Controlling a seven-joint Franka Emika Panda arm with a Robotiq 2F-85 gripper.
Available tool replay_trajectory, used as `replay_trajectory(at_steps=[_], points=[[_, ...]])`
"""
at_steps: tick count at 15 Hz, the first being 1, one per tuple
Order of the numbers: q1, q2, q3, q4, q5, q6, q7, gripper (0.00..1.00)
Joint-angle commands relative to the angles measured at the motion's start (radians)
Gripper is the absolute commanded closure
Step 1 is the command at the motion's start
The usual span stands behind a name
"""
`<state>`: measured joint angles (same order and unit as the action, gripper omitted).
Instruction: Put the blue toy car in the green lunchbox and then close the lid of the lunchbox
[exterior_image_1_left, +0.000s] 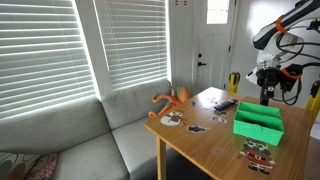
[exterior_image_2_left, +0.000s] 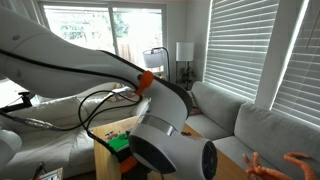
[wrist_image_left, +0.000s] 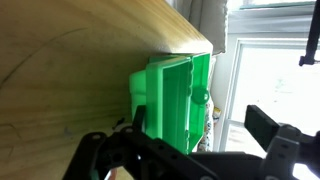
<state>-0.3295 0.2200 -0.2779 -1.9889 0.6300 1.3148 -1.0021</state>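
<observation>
The green lunchbox (exterior_image_1_left: 258, 122) stands open on the wooden table (exterior_image_1_left: 205, 140), near its far right side. It also shows in the wrist view (wrist_image_left: 170, 100), and a corner of it shows in an exterior view (exterior_image_2_left: 120, 143). I cannot tell its lid apart from the box. A small dark bluish thing (exterior_image_1_left: 224, 104), possibly the blue toy car, lies on the table left of the box. My gripper (exterior_image_1_left: 266, 97) hangs just behind the box. In the wrist view my gripper (wrist_image_left: 185, 150) is open and empty, its fingers wide apart.
An orange toy (exterior_image_1_left: 172, 100) lies at the table's left back corner. Several small flat toys (exterior_image_1_left: 258, 155) lie in front of the box and near the left edge. A grey sofa (exterior_image_1_left: 70, 140) stands beside the table. My arm (exterior_image_2_left: 150, 110) fills much of an exterior view.
</observation>
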Motion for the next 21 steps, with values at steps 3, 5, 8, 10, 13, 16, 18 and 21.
replay_trajectory(at_steps=[3,5,8,10,13,16,18,21], points=[[-0.003,-0.041,0.015,0.006,0.028,-0.034,0.033,0.00],[0.003,-0.054,0.015,0.007,0.019,-0.040,0.046,0.00],[0.010,-0.071,0.019,0.005,0.010,-0.036,0.063,0.00],[0.016,-0.084,0.023,0.002,0.004,-0.024,0.078,0.00],[0.028,-0.105,0.029,-0.001,-0.008,-0.010,0.103,0.00],[0.045,-0.128,0.036,-0.006,-0.015,0.001,0.129,0.00],[0.058,-0.145,0.042,-0.011,-0.021,0.016,0.146,0.00],[0.080,-0.171,0.053,-0.015,-0.046,0.046,0.181,0.00]])
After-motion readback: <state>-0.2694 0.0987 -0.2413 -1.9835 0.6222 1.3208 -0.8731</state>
